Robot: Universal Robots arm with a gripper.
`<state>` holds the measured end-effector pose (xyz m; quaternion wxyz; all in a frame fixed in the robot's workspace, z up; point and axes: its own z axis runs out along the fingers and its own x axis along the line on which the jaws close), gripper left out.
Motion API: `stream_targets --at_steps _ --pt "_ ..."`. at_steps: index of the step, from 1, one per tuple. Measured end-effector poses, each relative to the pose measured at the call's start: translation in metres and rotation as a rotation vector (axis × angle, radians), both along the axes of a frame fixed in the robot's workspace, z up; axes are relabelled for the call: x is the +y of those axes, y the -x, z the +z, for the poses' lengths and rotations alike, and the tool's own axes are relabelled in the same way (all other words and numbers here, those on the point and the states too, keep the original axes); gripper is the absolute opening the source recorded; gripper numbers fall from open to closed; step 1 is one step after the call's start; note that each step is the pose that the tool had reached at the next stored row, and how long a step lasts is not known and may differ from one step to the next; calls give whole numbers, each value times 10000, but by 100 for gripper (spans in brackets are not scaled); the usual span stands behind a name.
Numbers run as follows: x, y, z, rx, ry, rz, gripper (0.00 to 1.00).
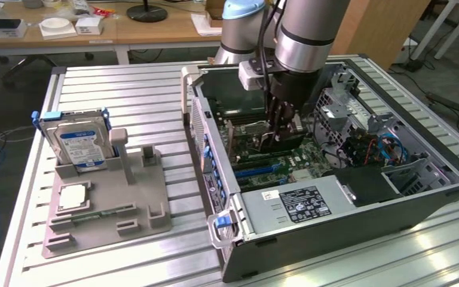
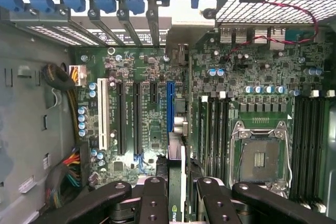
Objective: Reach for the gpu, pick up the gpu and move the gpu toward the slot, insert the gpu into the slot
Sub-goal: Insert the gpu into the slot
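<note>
My gripper is down inside the open computer case, over the motherboard. It is shut on the gpu, a thin dark card held upright between the black fingers. In the wrist view the gpu is edge-on between the two inner fingers, and the gripper is centred on it. The card's edge lines up with the blue slot on the motherboard. I cannot tell whether the card touches the slot.
A grey fixture on the slatted table holds a blue-labelled hard drive and a processor chip. Inside the case are the power supply, the drive cage, the CPU socket, a white slot and cables.
</note>
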<state>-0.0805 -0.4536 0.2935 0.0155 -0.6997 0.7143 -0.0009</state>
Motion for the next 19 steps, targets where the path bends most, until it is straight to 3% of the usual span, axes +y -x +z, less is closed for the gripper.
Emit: stream_targets --at_steps 19 --pt "-34 60 -89 -1 0 -1 26"
